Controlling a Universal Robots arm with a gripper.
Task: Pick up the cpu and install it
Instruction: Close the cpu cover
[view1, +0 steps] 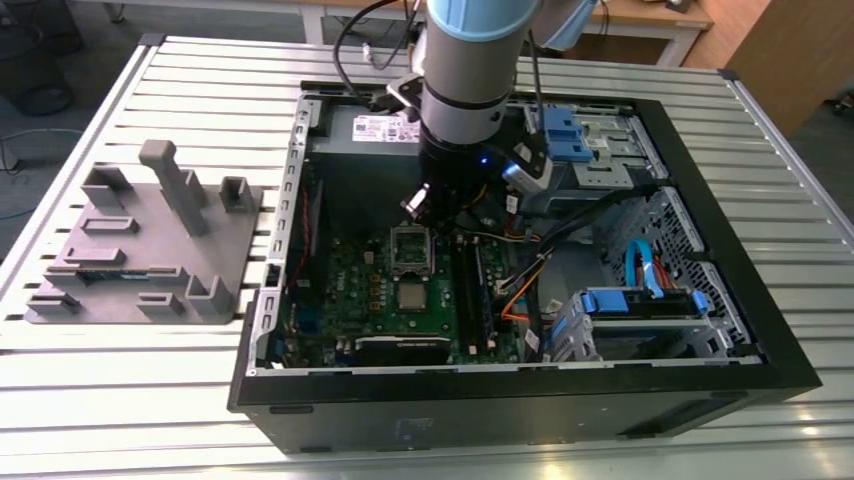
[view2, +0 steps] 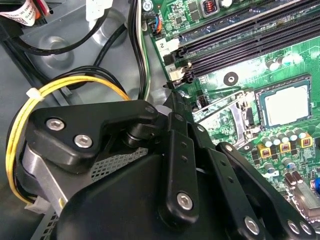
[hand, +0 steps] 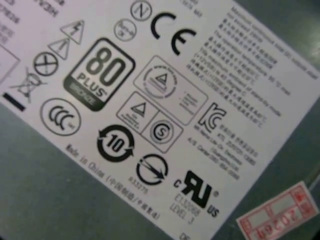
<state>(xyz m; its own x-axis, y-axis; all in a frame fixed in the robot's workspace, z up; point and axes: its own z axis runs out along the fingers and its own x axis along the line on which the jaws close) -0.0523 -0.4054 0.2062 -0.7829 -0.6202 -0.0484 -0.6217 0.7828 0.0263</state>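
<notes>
Cpu (view1: 414, 295) is lying flat on the green motherboard (view1: 350, 300) inside the open computer case (view1: 534, 385) on the bench (view1: 120, 400) in the exterior view. The tool (view1: 434, 215) is hanging over the far end of the raised socket frame (view1: 411, 248), so the chip is lying beyond the frame, toward the case's front rim. In the second wrist view the cpu (view2: 285, 102) is sitting in its dark socket, apart from the tool (view2: 172, 97), with the frame (view2: 227, 107) between them; I cannot tell whether the tool is clenched or released. The first wrist view is facing a printed label (hand: 160, 110).
</notes>
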